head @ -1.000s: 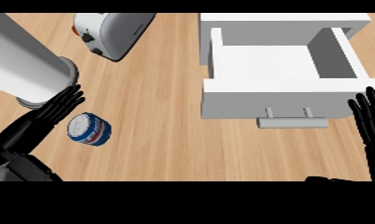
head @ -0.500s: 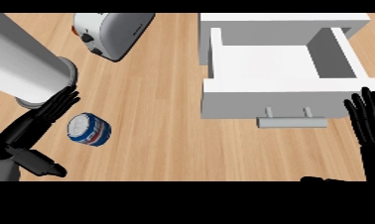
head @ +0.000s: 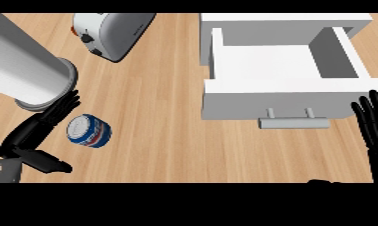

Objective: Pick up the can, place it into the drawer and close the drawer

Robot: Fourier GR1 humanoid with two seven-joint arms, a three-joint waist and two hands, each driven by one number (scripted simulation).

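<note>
A blue and white can (head: 89,131) stands on the wooden counter at the lower left, its silver top facing up. My left hand (head: 33,132) is open just left of the can, fingers stretched up past it and thumb pointing right below it, not closed round it. The white drawer (head: 221,93) stands pulled open at the right, nothing inside it, with a grey handle (head: 294,121) on its front. My right hand (head: 367,120) shows at the right edge, open with fingers up, beside the drawer's front corner.
A white toaster (head: 112,32) lies at the top left. A large grey cylinder (head: 29,77) stands at the left edge, just above my left hand.
My left hand has barely moved, its thumb coming in under the can. The right hand has slid toward the right edge. The can has not moved.
</note>
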